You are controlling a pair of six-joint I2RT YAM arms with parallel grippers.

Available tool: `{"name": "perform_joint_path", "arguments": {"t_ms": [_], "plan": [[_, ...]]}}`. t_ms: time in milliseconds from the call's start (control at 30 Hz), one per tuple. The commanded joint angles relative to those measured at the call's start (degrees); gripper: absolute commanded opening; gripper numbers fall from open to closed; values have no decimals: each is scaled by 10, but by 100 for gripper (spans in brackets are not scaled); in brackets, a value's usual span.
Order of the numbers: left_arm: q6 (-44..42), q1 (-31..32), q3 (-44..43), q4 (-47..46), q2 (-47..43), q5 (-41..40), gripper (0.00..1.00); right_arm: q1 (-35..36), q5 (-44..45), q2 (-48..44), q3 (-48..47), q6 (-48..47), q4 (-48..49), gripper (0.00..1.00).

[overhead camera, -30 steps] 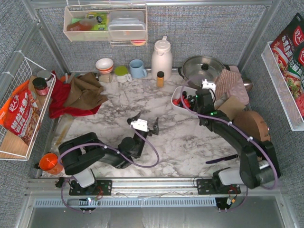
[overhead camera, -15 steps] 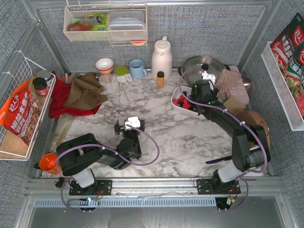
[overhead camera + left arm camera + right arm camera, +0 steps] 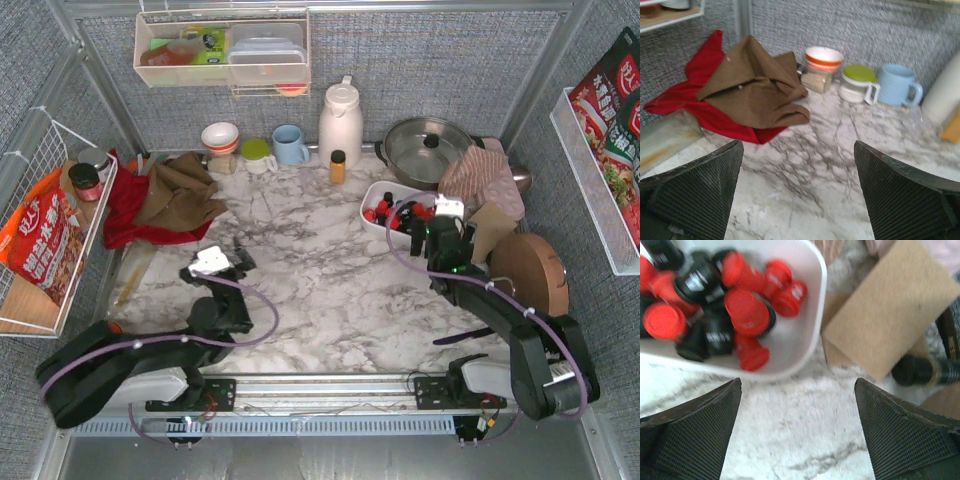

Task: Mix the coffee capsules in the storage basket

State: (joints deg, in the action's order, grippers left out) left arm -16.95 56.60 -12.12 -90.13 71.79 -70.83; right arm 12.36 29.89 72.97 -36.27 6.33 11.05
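Right claw (image 3: pixel 797 386): wide open, nothing between the fingers. I have it hovering over bare marble just beside one end of the basket (image 3: pixel 799 337).
Left claw (image 3: pixel 797 150): also wide open and empty. It sits high by the near left part of the table (image 3: pixel 330 270), facing the brown cloth (image 3: pixel 755 85) and red cloth (image 3: pixel 685 97), well apart from the basket.
Basket: white, shallow, with solid walls. It stands toward the far right corner of the table, just in front of the pan (image 3: pixel 425 150), with a piece of cardboard (image 3: pixel 885 315) just beside it.
Capsules (image 3: pixel 745 310): red and black ones heaped inside the basket, many lying on their sides. They bunch at the end away from my right claw, so the end nearest it is bare.
Mix so far: the colours look fairly interleaved to me. I cannot tell what lies under the top layer.
Handling: I judge the capsules light, hard and smooth. Their tapered bodies should roll and squirt from the pads, and the thin walls may dent under a hard squeeze.
Where to hold: I would take one across its body near the wide rim, or simply rake spread fingers through the heap.
Basket handling: probably light enough to slide on the marble if I push sideways.
Risk: a flicked capsule could hop over the low wall.
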Motion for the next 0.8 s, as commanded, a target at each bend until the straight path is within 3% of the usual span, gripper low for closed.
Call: {"name": "perform_joint_path", "arguments": {"t_ms": [0,67,133,233,367,633,700,767], "plan": [[131,-62,12,259,-132,68,100,-4,16,-33,84,15,95,99],[231,-110,-2,434,-214,105,100,-5,4,-37,120,20,125,99],[258,-149,11,487,-266,140,100,-6,-2,-30,148,21,162,99],[227,-186,47,481,-319,134,100,-7,-12,-29,149,18,163,99],[230,-216,68,506,-351,135,100,-8,-12,-9,166,-1,243,99],[186,-274,70,429,-283,160,99,-10,-42,36,172,-74,335,99],[180,-299,64,421,-241,163,99,-24,-100,84,218,-93,456,99],[185,-320,57,406,-177,157,100,-24,-76,201,246,-109,674,99]]}}
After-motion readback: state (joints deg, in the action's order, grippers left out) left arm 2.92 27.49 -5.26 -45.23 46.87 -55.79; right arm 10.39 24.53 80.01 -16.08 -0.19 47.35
